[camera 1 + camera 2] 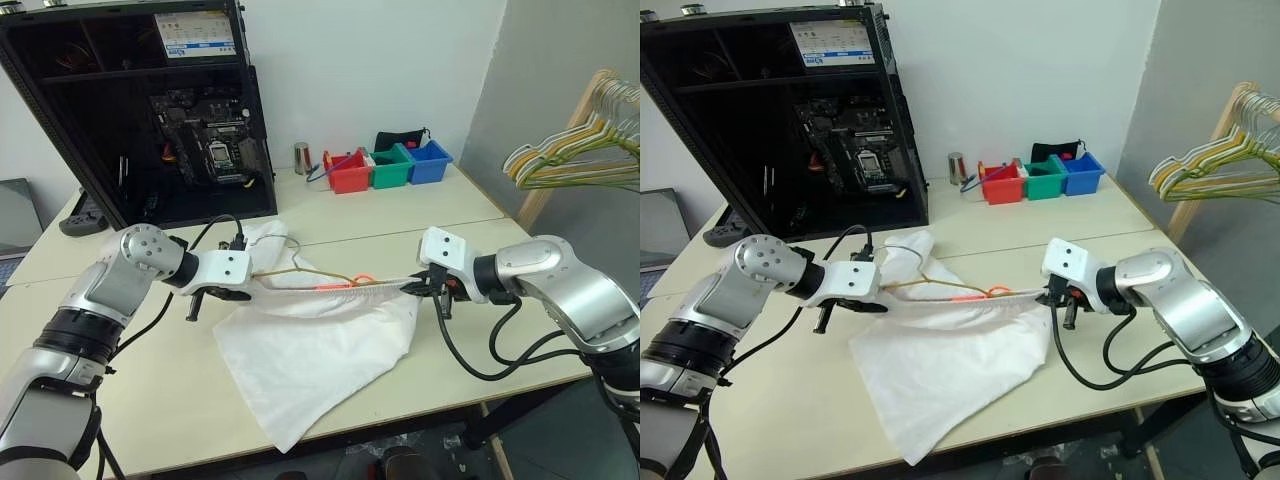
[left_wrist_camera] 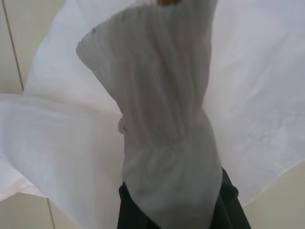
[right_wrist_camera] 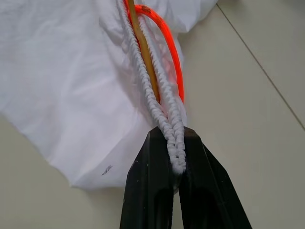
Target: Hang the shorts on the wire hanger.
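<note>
The shorts (image 1: 315,345) are held stretched above the worktop (image 1: 430,215) by their gathered waistband (image 1: 330,291), with the loose white legs draping down toward 6 o'clock and resting on the surface. The left gripper (image 1: 243,292) is clenched on the waistband's 9 o'clock end, and the right gripper (image 3: 175,164) is clenched on its 3 o'clock end, pinching the elastic between its fingers. The wire hanger (image 1: 300,270) lies along the taut band, its thin tan wire running beside the orange drawstring (image 3: 167,43).

The fabric looks thin, light and very limp, so it will likely sag and bunch wherever it is not held. The elastic waistband seems the soundest place to grip, since it is thicker and ridged. The hanger is probably light and springy, and could slip inside the cloth if the band goes slack.
</note>
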Robot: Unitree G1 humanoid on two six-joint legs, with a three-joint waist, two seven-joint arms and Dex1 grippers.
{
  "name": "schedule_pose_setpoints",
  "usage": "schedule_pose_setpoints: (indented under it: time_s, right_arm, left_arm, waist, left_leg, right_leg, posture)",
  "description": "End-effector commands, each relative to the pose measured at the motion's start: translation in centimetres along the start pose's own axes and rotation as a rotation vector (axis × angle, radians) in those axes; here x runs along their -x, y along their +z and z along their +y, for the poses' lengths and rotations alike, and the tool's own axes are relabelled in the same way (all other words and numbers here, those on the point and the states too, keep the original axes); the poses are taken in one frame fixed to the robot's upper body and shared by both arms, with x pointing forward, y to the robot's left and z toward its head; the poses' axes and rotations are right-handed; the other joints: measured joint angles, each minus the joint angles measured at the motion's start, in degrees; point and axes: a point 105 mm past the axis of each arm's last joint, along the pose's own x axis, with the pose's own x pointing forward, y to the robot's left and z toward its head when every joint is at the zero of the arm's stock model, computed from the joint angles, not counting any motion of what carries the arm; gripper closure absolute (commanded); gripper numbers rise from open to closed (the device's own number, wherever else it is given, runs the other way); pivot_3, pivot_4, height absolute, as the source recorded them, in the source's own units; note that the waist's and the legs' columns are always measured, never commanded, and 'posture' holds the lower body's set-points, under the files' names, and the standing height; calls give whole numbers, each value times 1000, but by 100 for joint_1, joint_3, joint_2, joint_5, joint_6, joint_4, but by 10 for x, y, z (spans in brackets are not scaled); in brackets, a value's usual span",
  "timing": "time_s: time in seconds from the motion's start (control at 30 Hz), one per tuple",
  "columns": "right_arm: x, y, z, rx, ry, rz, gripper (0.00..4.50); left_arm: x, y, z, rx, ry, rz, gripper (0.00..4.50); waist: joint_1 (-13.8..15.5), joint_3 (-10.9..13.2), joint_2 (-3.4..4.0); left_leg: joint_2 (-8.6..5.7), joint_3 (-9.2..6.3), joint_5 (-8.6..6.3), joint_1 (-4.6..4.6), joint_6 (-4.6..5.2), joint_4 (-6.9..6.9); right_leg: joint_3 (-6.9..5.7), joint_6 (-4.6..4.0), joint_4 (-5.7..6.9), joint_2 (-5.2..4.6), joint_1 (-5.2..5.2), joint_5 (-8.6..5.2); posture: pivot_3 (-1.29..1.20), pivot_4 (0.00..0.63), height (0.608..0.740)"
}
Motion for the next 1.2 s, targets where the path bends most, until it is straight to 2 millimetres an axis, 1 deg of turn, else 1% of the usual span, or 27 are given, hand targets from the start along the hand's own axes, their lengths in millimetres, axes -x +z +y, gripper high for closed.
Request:
schedule_pose_setpoints:
  time_s: [0.03,0.07,0.17,0.23,0.33,0.43,0.47,0.57,0.6,0.63,0.67,0.7,0.8,0.83,0.9,0.97,1.07,1.13,1.2]
  right_arm:
    - [3,17,-9,55,-53,-12,4486]
    - [1,18,-9,60,-51,-14,4486]
    - [-7,24,-13,80,-64,-20,4486]
    - [-10,26,-15,85,-69,-20,4486]
    - [-13,26,-13,109,-68,-12,4486]
    - [-12,22,-12,146,-70,5,4486]
    - [-9,18,-11,159,-55,17,4200]
    - [-1,12,-14,180,-55,43,3676]
    - [2,12,-16,183,-63,46,3413]
    - [6,12,-17,184,-67,47,3291]
    - [8,12,-18,188,-68,49,2986]
    - [10,13,-19,194,-73,51,2796]
    - [14,14,-22,203,-94,58,2185]
    - [15,13,-23,192,-102,61,1911]
    - [17,12,-24,176,-101,64,1535]
    - [18,10,-23,169,-99,69,1535]
    - [20,-4,-20,130,-74,112,1535]
    - [14,-15,-16,90,-42,137,1535]
    - [8,-17,-10,48,3,132,1535]
  left_arm:
    - [-1,9,11,-31,28,13,4500]
    - [-2,12,13,-33,34,6,4500]
    - [-11,31,22,-61,68,-42,4500]
    - [-14,40,25,-72,81,-62,4500]
    - [-17,45,28,-86,96,-78,4500]
    - [-17,47,33,-94,130,-84,4500]
    - [-17,46,34,-91,133,-83,4500]
    - [-16,42,33,-85,136,-77,4500]
    - [-16,40,33,-82,136,-75,4500]
    - [-17,39,32,-81,136,-74,4500]
    - [-17,39,32,-81,135,-74,4500]
    - [-18,39,32,-81,136,-75,4500]
    - [-19,40,33,-82,138,-81,4500]
    - [-19,41,34,-84,140,-84,4500]
    - [-19,43,35,-89,144,-90,4500]
    - [-19,44,36,-93,147,-92,4500]
    - [-18,47,38,-102,147,-97,4500]
    - [-17,50,40,-110,147,-104,4500]
    - [-17,51,41,-112,149,-105,4500]
  waist:
    - [-5,0,0]
    - [-6,0,0]
    - [-10,0,0]
    - [-9,0,0]
    - [-26,0,0]
    - [-50,0,0]
    - [-61,0,0]
    - [-69,0,0]
    - [-70,0,0]
    - [-75,0,0]
    - [-85,0,0]
    - [-97,0,0]
    - [-135,0,0]
    - [-140,0,0]
    - [-144,0,0]
    - [-144,0,0]
    - [-140,0,0]
    - [-141,0,-1]
    - [-147,0,-1]
  left_leg:
    - [0,1,0,0,0,0]
    - [-1,1,0,0,0,1]
    - [-1,0,1,-1,-1,1]
    - [-1,-1,1,-2,-2,3]
    - [-1,-1,2,-1,-4,3]
    - [0,-1,5,-2,-8,2]
    - [-1,0,4,-2,-8,2]
    - [-2,0,3,-2,-5,2]
    - [-2,0,3,-2,-5,2]
    - [-2,0,3,-2,-4,2]
    - [-2,0,2,-2,-4,2]
    - [-1,0,2,-2,-4,2]
    - [0,-2,2,-2,-4,2]
    - [0,-2,2,-2,-4,1]
    - [0,-2,2,-2,-4,1]
    - [0,-2,2,-2,-4,1]
    - [0,-2,2,-3,-4,1]
    - [-1,-1,1,-3,-3,2]
    - [-1,0,1,-3,-2,2]
  right_leg:
    - [1,0,-1,0,0,0]
    - [1,0,-1,0,0,0]
    - [2,-1,0,0,-1,0]
    - [0,-1,0,0,0,1]
    - [2,-1,1,0,-1,1]
    - [3,-1,1,0,-4,1]
    - [4,-1,1,0,-4,1]
    - [2,-1,-1,-1,-2,1]
    - [2,-1,-1,-1,-1,1]
    - [2,-1,-2,-1,-1,1]
    - [2,-1,-1,-2,-1,1]
    - [2,-1,-1,-1,-2,0]
    - [1,-1,-1,-2,-2,0]
    - [1,-1,-1,-2,-2,0]
    - [2,-1,-1,-2,-2,0]
    - [2,-1,-2,-2,-2,0]
    - [1,0,-2,-2,-2,0]
    - [1,0,-3,-3,-1,0]
    - [1,0,-4,-3,0,0]
  posture:
    - [-192,0,740]
    - [-192,0,740]
    - [-191,0,740]
    - [-190,0,740]
    - [-191,0,740]
    - [-192,0,740]
    - [-190,0,740]
    - [-194,0,740]
    - [-196,0,740]
    - [-196,0,740]
    - [-202,0,740]
    - [-202,0,740]
    - [-208,0,740]
    - [-211,0,740]
    - [-211,0,740]
    - [-211,0,740]
    - [-221,0,740]
    - [-220,0,740]
    - [-216,0,740]
